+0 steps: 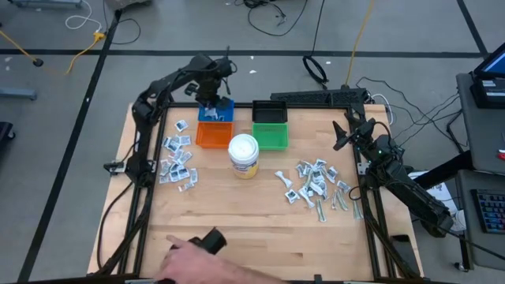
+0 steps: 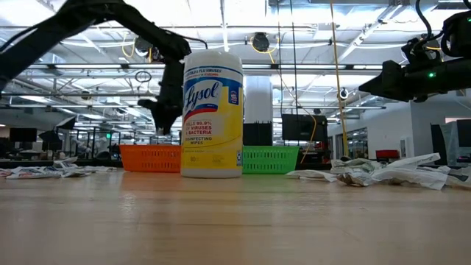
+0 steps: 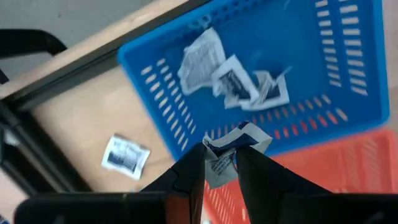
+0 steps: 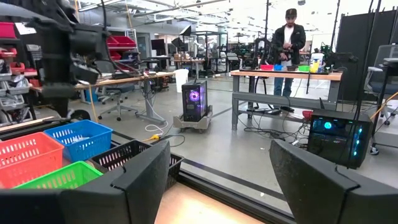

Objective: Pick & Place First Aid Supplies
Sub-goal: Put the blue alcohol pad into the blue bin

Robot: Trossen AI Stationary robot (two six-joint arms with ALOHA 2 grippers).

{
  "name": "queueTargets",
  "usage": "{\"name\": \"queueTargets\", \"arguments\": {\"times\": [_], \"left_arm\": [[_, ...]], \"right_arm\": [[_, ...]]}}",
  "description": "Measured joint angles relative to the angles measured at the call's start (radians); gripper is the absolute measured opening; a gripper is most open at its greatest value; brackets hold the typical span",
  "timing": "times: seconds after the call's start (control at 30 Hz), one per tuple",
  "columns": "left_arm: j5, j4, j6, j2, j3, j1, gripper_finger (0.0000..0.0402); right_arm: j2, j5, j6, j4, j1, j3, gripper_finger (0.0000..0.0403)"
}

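Observation:
My left gripper [image 3: 221, 155] hangs over the blue bin [image 3: 267, 56], near the wall it shares with the orange bin [image 3: 348, 168], and is shut on a small white packet [image 3: 231, 144]. Three packets [image 3: 233, 81] lie on the blue bin's floor. From above, the gripper [image 1: 211, 101] shows at the table's far side. More first aid supplies lie flat in a left pile [image 1: 177, 158] and a right pile [image 1: 316, 185]. My right gripper [image 4: 217, 180] waits open at the right edge [image 1: 341, 134], touching nothing. My left gripper pinches the white packet between its two fingers. The packet's printed end [image 3: 244, 134] sticks out past the fingertips. The fingers point down from above. The packet is lifted clear, above the blue bin's rim beside the orange bin.
A green bin [image 1: 271, 136] and a black bin [image 1: 269, 112] stand right of the orange and blue ones. The wipes jar [image 1: 243, 155] stands mid-table. One packet [image 3: 125, 155] lies on the table beside the blue bin. A person's hand [image 1: 185, 252] with a black object [image 1: 210, 240] rests at the near edge.

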Motion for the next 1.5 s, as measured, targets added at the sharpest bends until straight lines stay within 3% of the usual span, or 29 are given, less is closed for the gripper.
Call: {"name": "queueTargets", "arguments": {"times": [0.27,0.6,0.73,0.93,1.1,1.27,1.5], "left_arm": [[-0.025,0.099,0.001,0.099,0.0,-0.014,0.0092],[-0.065,0.109,0.026,0.105,0.0,-0.02,0.0097],[-0.057,0.107,0.045,0.105,0.0,-0.022,0.0136],[-0.045,0.101,0.043,0.105,0.0,-0.024,0.0234],[-0.056,0.095,-0.023,0.077,0.0,-0.025,0.0285],[-0.061,0.088,-0.154,0.017,0.0,-0.025,0.0302],[-0.023,0.07,-0.22,-0.039,-0.012,-0.025,0.0289]], "right_arm": [[0.0,0.0,0.0,0.0,0.0,0.0,0.0272],[0.0,0.0,0.0,0.0,0.0,0.0,0.0273],[0.0,0.0,0.0,0.0,0.0,0.0,0.027],[0.0,0.0,0.0,0.0,0.0,0.0,0.0273],[0.0,0.0,0.0,0.0,0.0,0.0,0.027],[0.0,0.0,0.0,0.0,0.0,0.0,0.0273],[0.0,0.0,0.0,0.0,0.0,0.0,0.0271]]}}
